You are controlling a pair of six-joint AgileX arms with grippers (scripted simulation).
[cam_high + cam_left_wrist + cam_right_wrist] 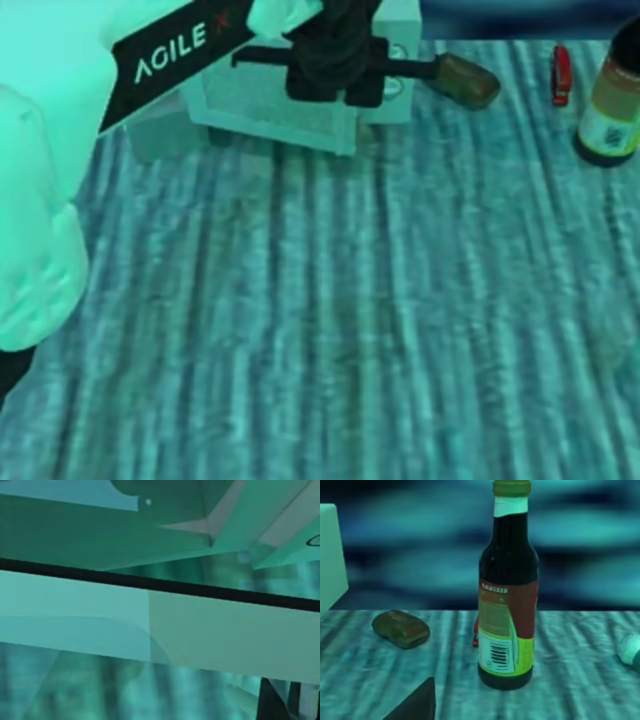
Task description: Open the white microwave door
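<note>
While the white AgileX-lettered left arm reaches diagonally from the near left toward the far side of the tabletop (pixel 330 330), its dark left gripper (pixel 335 70) hangs over the boxy white microwave, above the top edge of the white microwave door (pixel 275 105) with its speckled grey mesh window. That door stands at the far left-centre of the striped tabletop, facing the near side; whether it is ajar cannot be told. The left gripper's fingers are hidden from above, and the left wrist view shows only pale panels and a black edge close up, so I cannot tell if it is clenched or released. Right of the microwave lies a rounded brown object (pixel 467 80), then a small red item (pixel 562 75), and a dark glass bottle (pixel 612 105) with a yellow-green label. The right arm is out of the top view.
</note>
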